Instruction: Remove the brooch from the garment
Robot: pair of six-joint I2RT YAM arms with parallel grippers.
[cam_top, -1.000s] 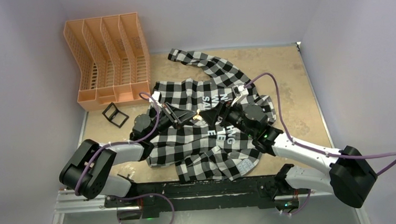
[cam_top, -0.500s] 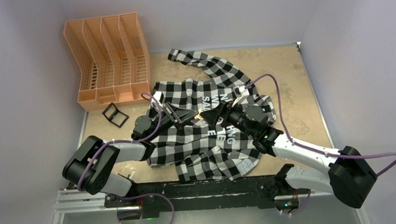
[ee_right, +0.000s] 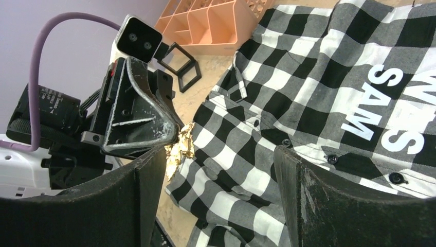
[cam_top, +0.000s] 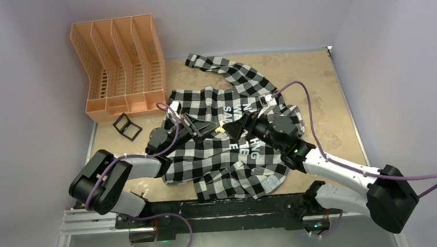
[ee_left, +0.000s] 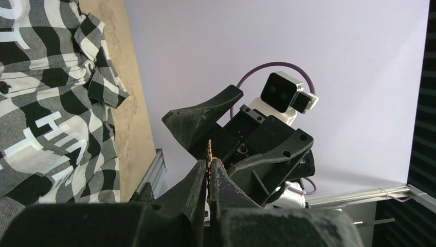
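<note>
Left hand (ee_left: 210,169): fingers pressed together, pinching the brooch (ee_left: 209,149) at their tips. The brooch is small and gold, seen edge-on in the left wrist view. It stands up out of the pinch, clear of the cloth, with the wall and the right hand behind it.

Right hand (ee_right: 221,154): fingers spread wide, nothing between them. It faces the left hand tip to tip over the middle of the shirt (cam_top: 224,161). In the right wrist view the brooch shines at the left hand's tip, just beside the right hand's finger on the picture's left. Touching or not, cannot tell.

Shirt: black-and-white check, rumpled on the worktop (cam_top: 319,102), one sleeve thrown toward the far wall. Small dark buttons along the front edge.

Writing: white block lettering (ee_right: 371,105) on the shirt. "SAM" reads plainly in the right wrist view; the word beside it is cut by the frame edge. From above, "HNG" and a lone "E" show near the right arm. A pale patch (cam_top: 273,180) at the near hem is too small to read.

Elsewhere: orange slotted file tray (cam_top: 120,66) at the far left, small black frame (cam_top: 127,127) lying just in front of it, both left of the shirt
</note>
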